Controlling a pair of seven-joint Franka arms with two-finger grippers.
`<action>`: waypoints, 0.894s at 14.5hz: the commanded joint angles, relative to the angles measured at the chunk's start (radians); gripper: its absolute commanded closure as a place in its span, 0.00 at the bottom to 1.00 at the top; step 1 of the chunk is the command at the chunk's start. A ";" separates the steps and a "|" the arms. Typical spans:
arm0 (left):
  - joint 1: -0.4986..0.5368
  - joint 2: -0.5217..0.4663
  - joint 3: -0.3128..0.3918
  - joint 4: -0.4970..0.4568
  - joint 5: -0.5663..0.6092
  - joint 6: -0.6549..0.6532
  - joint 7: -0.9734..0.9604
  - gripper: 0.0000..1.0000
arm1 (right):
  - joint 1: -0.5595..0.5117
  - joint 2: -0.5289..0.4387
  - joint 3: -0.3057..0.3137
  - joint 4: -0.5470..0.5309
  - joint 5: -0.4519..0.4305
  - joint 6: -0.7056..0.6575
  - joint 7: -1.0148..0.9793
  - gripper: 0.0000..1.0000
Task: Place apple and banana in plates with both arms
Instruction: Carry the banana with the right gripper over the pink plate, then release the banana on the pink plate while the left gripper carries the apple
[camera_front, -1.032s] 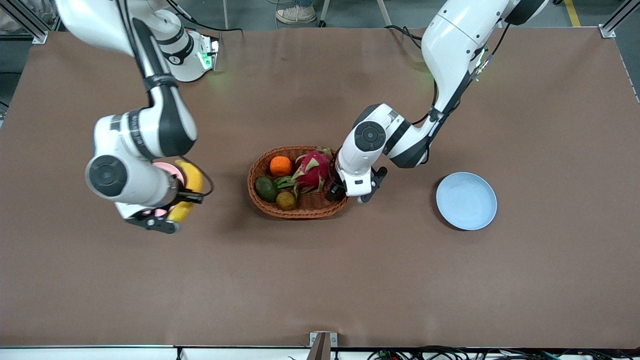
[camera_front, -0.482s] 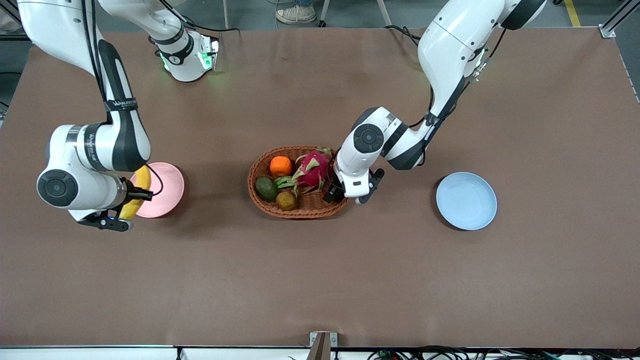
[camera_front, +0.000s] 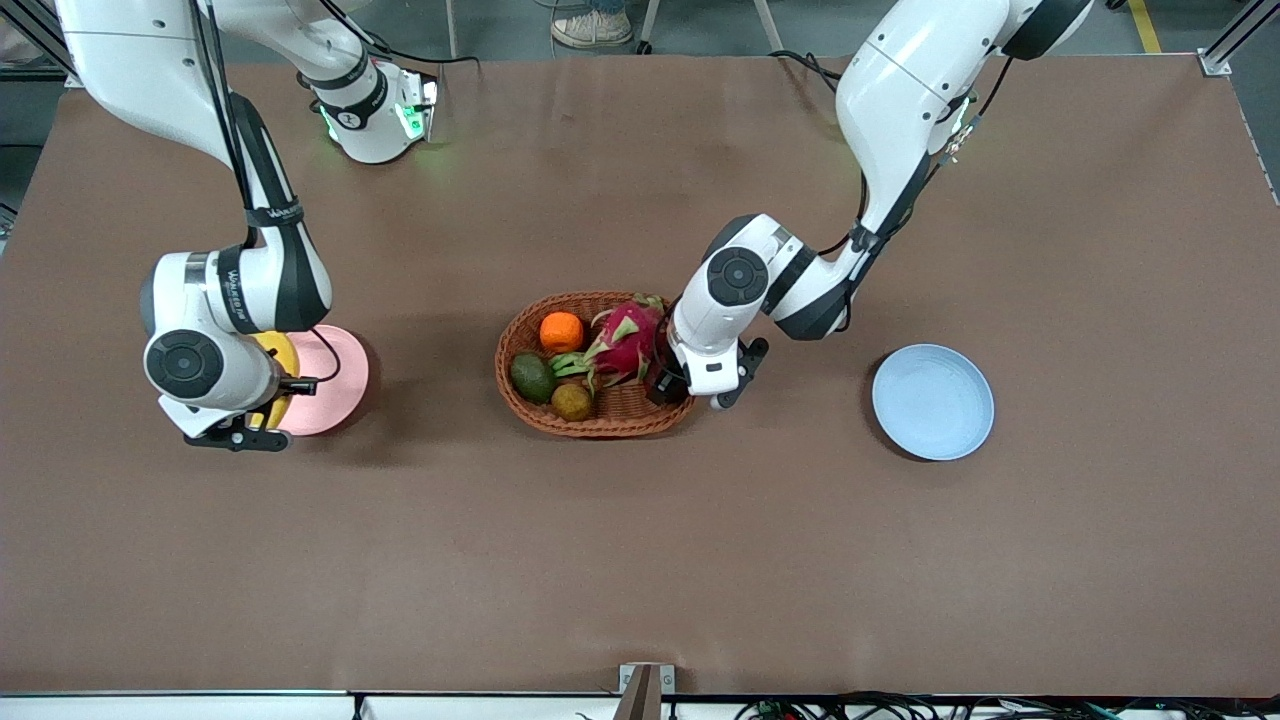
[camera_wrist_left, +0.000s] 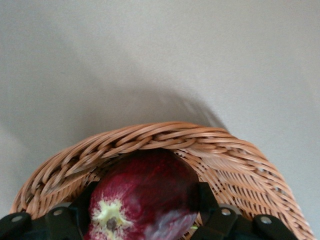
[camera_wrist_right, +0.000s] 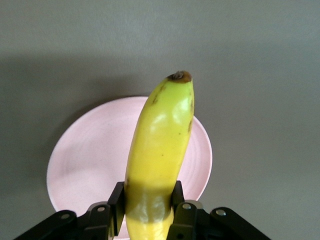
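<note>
My right gripper (camera_wrist_right: 149, 196) is shut on the yellow banana (camera_wrist_right: 160, 145) and holds it over the pale pink plate (camera_wrist_right: 90, 160). In the front view the banana (camera_front: 275, 372) shows under the right wrist, over the edge of the pink plate (camera_front: 335, 380) toward the right arm's end of the table. My left gripper (camera_wrist_left: 146, 201) is shut on the dark red apple (camera_wrist_left: 145, 192), just inside the wicker basket's rim (camera_wrist_left: 150, 136). In the front view the left gripper (camera_front: 668, 385) is at the basket's end toward the left arm. The light blue plate (camera_front: 933, 402) is empty.
The oval wicker basket (camera_front: 600, 425) sits mid-table and holds an orange (camera_front: 561, 332), a pink dragon fruit (camera_front: 625, 340), a dark green avocado (camera_front: 532, 377) and a small brown fruit (camera_front: 572, 401). The brown table cover (camera_front: 640, 560) stretches wide around it.
My right arm swung the banana toward the right arm's end of the table, past the pink plate, then came back a little over the plate's edge. The left arm has barely moved.
</note>
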 joint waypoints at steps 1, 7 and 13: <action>0.001 -0.035 0.013 0.008 0.022 -0.004 -0.025 0.72 | -0.004 -0.041 0.004 -0.057 -0.032 0.028 0.000 0.94; 0.031 -0.133 0.017 0.009 0.022 -0.063 -0.022 0.72 | -0.006 -0.019 0.005 -0.057 -0.032 0.031 0.011 0.85; 0.161 -0.239 0.017 0.002 0.022 -0.241 0.175 0.71 | -0.006 -0.033 0.007 -0.045 -0.019 -0.006 0.028 0.00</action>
